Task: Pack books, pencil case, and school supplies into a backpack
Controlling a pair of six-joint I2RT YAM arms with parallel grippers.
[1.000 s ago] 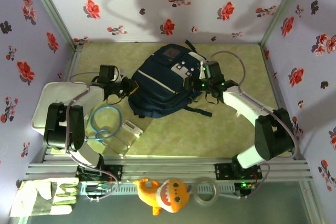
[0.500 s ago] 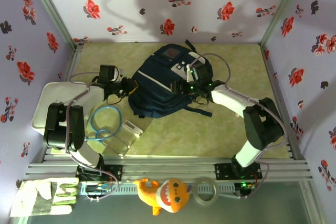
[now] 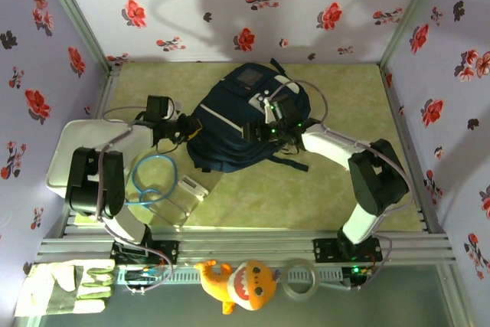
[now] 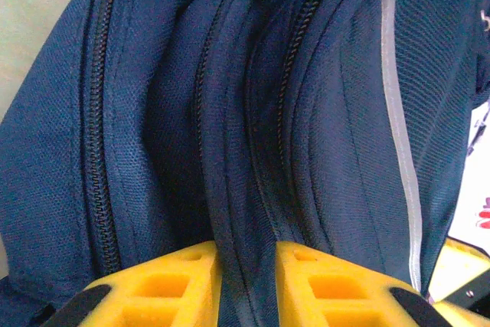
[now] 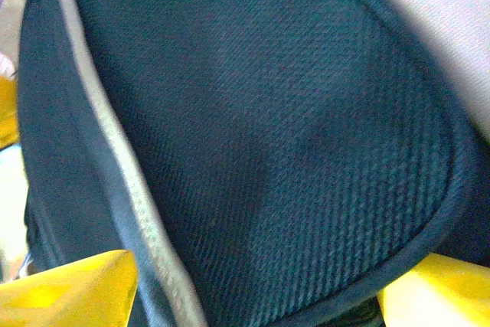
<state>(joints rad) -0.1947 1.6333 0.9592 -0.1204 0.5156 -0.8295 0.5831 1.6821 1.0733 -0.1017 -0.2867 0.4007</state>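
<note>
Top external view: the backpack (image 3: 230, 124) lies on the tabletop (image 3: 321, 189), slightly toward 12 o'clock from centre. The left fingers (image 4: 164, 285) meet its 9 o'clock edge and are closed, pinching a fold of its fabric between them. The right fingers (image 5: 65, 289) sit over its 3 o'clock half. They stand open, one on either side of a panel edged with pale trim (image 5: 115, 166).

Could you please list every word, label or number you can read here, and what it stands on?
No text here can be read.
The square patch on the backpack: too small and blurred to read.
At the left wrist view's right edge, red marks on white: cut off, unreadable.
</note>
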